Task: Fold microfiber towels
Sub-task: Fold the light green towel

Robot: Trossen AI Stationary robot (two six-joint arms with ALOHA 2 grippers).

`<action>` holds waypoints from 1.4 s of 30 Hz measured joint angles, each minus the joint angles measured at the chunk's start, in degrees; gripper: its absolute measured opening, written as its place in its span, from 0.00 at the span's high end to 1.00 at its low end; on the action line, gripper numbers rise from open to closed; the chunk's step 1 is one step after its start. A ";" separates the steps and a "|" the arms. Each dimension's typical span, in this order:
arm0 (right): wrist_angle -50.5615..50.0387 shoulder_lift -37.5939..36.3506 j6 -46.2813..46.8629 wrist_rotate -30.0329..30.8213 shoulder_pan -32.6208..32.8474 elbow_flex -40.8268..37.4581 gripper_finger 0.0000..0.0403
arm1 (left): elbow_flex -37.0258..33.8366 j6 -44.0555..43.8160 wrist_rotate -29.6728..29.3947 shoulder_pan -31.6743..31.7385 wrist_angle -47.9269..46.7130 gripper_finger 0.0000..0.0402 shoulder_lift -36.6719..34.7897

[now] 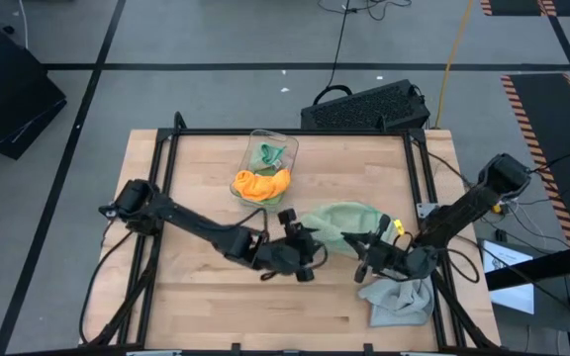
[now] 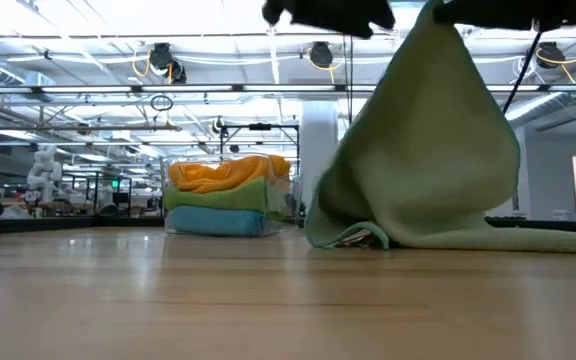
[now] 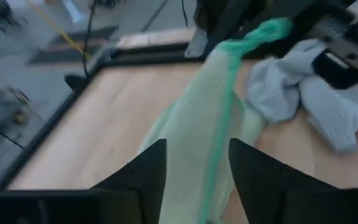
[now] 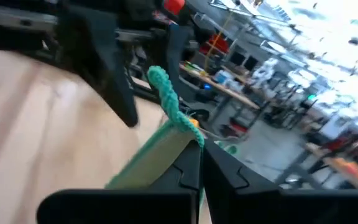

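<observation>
Mostly hidden grips: sage towel hung between two grippers

Left to right in the high view: left arm runs from the left table edge toward centre, and the left gripper [image 1: 310, 255] sits at lower centre beside the sage green towel [image 1: 342, 222]. Its own wrist view shows the two dark fingers [image 3: 143, 174] apart, with the towel's teal-stitched edge lying between them; whether either finger touches the cloth is hard to tell.

Upper centre, the clear plastic bin [image 1: 262, 148] holds the orange towel [image 1: 261, 184], with a bright green towel [image 1: 272, 153] behind it. The low view shows a blue towel [image 2: 218, 220] at the bottom of that stack; from above it is hidden.

Right of centre, the right gripper [image 1: 364, 259] is closed on the sage towel's edge; the wrist view has the fingers pinched together with the cloth coming out of them [image 4: 160, 155]. In the low view the towel hangs as a tent from the top of the frame, its bottom edge on the wooden table [image 1: 196, 307]; both grippers are cut off there as dark shapes.

Lower right, the light grey towel [image 1: 399, 302] lies crumpled, partly under the right arm.
</observation>
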 joint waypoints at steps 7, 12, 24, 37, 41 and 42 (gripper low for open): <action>-5.48 -2.96 7.42 -2.27 -1.85 0.00 0.99 | 0.00 3.19 -0.93 -0.25 12.81 0.57 2.24; -4.89 -2.98 7.78 -3.83 -2.82 0.00 0.99 | -0.07 3.26 -3.94 1.25 13.18 0.57 4.45; -5.09 -2.96 8.75 -3.73 -5.90 0.00 1.00 | -0.09 4.42 0.04 2.80 15.72 0.77 5.79; -4.73 -2.96 12.86 -3.77 -8.50 0.00 1.00 | -0.17 2.48 -14.08 3.78 10.40 0.55 7.56; -4.86 -2.96 12.83 -3.76 -7.69 0.00 1.00 | -0.17 8.69 -17.01 1.94 10.82 0.78 7.56; -5.14 -2.96 12.95 -3.74 -7.53 0.00 1.00 | -0.17 10.11 -16.72 1.54 11.12 0.86 7.56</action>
